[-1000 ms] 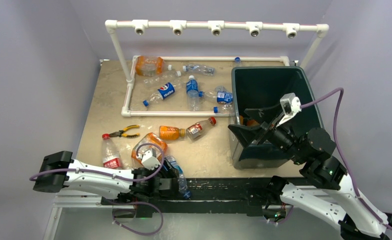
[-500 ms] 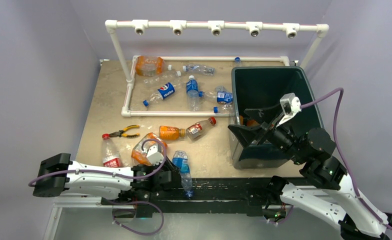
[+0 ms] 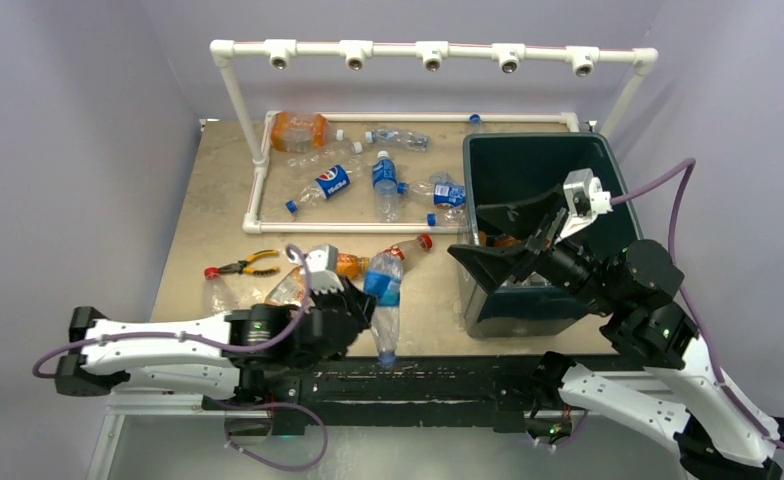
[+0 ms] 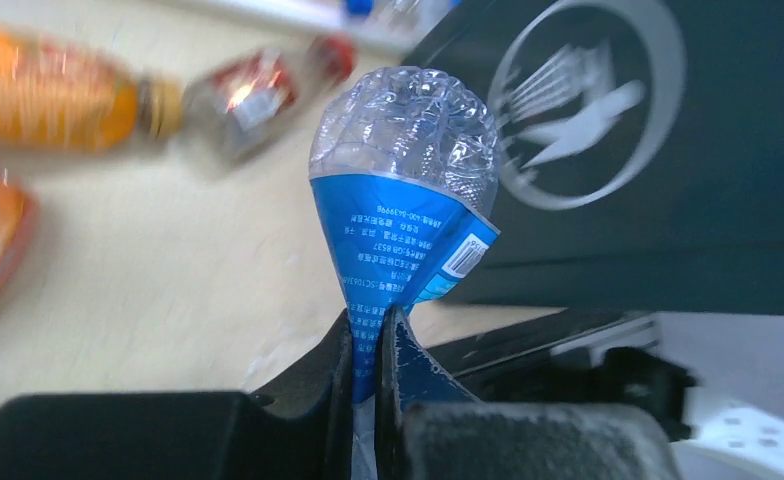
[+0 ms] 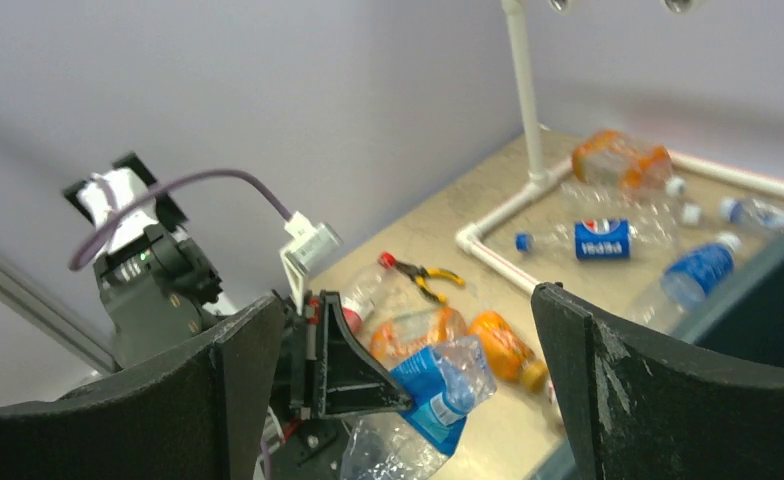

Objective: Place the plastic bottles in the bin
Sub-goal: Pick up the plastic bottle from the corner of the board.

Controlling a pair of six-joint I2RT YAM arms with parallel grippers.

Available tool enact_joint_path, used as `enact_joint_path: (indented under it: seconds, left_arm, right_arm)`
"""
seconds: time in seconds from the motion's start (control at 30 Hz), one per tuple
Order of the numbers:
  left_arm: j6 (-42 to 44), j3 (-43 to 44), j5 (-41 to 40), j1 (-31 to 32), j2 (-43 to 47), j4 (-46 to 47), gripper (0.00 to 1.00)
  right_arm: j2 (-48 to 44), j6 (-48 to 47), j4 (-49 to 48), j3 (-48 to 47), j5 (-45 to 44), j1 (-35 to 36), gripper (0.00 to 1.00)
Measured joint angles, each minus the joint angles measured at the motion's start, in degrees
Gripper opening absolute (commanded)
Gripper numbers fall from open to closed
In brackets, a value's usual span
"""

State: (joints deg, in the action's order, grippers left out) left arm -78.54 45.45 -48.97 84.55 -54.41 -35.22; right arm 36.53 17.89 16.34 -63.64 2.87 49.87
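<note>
My left gripper (image 3: pixel 366 300) is shut on a crumpled clear bottle with a blue label (image 3: pixel 384 284), held off the table, cap end hanging down. In the left wrist view its fingers (image 4: pixel 343 350) pinch the label flat, and the bottle's base (image 4: pixel 403 150) points at the bin (image 4: pixel 668 200). The dark green bin (image 3: pixel 473 190) stands at the right. My right gripper (image 3: pixel 503 240) hangs open over the bin's near left corner, holding nothing (image 5: pixel 410 300). An orange bottle (image 3: pixel 343 265), a red-labelled bottle (image 3: pixel 408 250) and a red-capped clear bottle (image 3: pixel 218 290) lie on the table.
Several more bottles (image 3: pixel 333 180) lie inside a white pipe frame (image 3: pixel 256 190) at the back. Yellow-handled pliers (image 3: pixel 251 264) lie at the left, near a crushed orange bottle (image 3: pixel 286 290). A pipe rail with nozzles (image 3: pixel 433 52) spans the back.
My left gripper has closed on the blue-labelled bottle and lifted it from the table's near edge, up and to the right. The right gripper has shifted slightly and stays open.
</note>
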Motion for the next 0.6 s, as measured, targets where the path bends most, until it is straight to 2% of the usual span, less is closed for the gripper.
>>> enact_joint_path:
  seconds: [0.13, 0.3, 0.43, 0.6]
  left_arm:
    - [17.7, 6.0, -6.1, -0.1, 5.9, 6.8, 0.00]
    - [40.4, 6.2, -10.2, -2.9, 11.8, 24.3, 0.00]
    - [48.5, 5.2, -10.6, -5.9, 12.7, 40.6, 0.00]
    - [50.1, 4.0, -7.6, -11.0, 9.5, 55.8, 0.00]
  right_arm:
    - [3.0, -0.1, -4.0, -2.4, 3.2, 0.0, 0.99]
    - [6.4, -0.1, -7.9, -2.4, 6.1, 0.0, 0.99]
    - [8.7, 0.1, -11.5, -2.4, 7.8, 0.0, 0.99]
    - [11.2, 1.2, -16.2, -1.8, 9.2, 0.0, 0.99]
